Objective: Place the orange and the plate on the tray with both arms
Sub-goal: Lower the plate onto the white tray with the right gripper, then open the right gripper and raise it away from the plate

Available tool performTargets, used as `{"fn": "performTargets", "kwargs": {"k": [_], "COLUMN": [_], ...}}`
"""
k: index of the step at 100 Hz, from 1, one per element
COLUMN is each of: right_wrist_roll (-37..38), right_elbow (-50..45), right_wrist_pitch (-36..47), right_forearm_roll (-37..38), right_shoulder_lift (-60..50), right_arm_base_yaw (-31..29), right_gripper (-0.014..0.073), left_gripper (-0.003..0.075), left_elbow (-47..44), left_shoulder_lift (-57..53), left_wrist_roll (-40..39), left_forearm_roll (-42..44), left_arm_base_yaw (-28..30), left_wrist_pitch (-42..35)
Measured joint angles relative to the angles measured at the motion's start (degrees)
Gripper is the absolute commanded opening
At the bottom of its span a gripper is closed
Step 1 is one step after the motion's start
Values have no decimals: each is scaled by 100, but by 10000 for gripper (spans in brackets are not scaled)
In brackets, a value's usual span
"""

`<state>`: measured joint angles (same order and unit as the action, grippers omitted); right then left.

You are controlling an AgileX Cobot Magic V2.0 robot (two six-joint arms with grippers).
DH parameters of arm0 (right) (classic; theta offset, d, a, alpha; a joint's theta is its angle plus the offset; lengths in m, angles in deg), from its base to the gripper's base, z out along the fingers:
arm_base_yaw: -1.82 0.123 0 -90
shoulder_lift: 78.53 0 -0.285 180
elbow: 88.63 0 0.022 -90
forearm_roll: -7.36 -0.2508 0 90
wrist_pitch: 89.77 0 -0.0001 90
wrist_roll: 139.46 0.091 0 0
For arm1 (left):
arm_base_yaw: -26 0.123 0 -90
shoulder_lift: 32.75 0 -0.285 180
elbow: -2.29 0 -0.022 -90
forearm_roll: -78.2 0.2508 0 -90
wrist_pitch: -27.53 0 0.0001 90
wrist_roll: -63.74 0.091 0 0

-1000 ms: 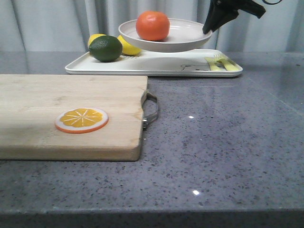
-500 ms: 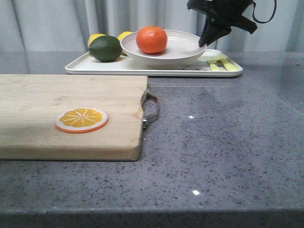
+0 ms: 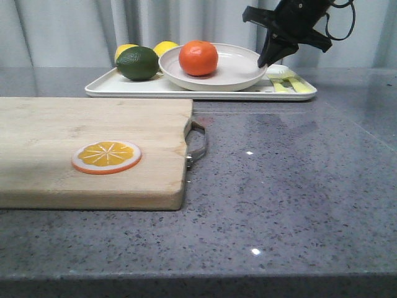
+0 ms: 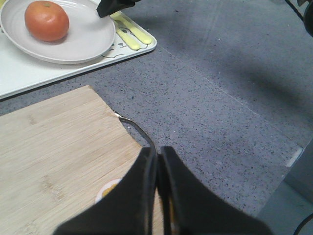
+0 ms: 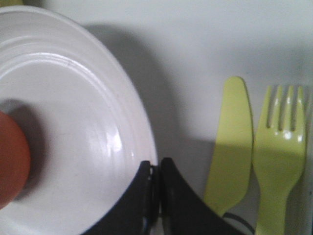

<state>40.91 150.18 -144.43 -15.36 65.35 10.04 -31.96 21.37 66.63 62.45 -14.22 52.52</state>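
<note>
The right gripper [image 3: 268, 60] has come down since the earlier frames and now sits low at the plate's [image 3: 239, 62] right rim, its fingers [image 5: 151, 196] pinched together on that edge; the plate, which hung above the tray [image 3: 186, 89] a second ago, now appears to rest on it, though the contact underneath is hard to see. The orange [image 3: 198, 58] sits in the plate, left of centre, well apart from the gripper. Just right of the gripper lie a yellow-green knife [image 5: 232, 142] and fork [image 5: 279, 156], close to the tray's right edge. A lime [image 3: 138, 63] and lemons [image 3: 165, 47] crowd the tray's left part. The left gripper [image 4: 157, 196] is closed on nothing above the cutting board's [image 3: 93, 149] handle end, near the orange slice [image 3: 106, 156]. The grey surface [image 3: 285, 186] to the right of the board lies open.
</note>
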Motion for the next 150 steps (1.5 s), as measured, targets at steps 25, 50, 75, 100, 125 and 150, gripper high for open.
{"fn": "performTargets", "kwargs": {"k": [25, 50, 75, 100, 125, 150], "right_wrist_roll": [0, 0, 0, 12, 2, 2], "right_elbow": [0, 0, 8, 8, 8, 8], "right_wrist_pitch": [48, 88, 126, 66, -442, -942], "right_forearm_roll": [-16, -38, -58, -4, 380, 619], "right_shoulder_lift": [98, 98, 98, -87, -564, -985], "right_arm_base_yaw": [0, 0, 0, 0, 0, 0], "right_gripper": [-69, 122, 180, 174, -62, -75], "left_gripper": [-20, -20, -20, -20, -20, -20], "left_elbow": [0, 0, 0, 0, 0, 0], "left_shoulder_lift": [0, 0, 0, 0, 0, 0], "left_wrist_roll": [0, 0, 0, 0, 0, 0], "left_forearm_roll": [0, 0, 0, 0, 0, 0], "left_arm_base_yaw": [0, 0, 0, 0, 0, 0], "left_wrist_pitch": [0, 0, 0, 0, -12, -15]}}
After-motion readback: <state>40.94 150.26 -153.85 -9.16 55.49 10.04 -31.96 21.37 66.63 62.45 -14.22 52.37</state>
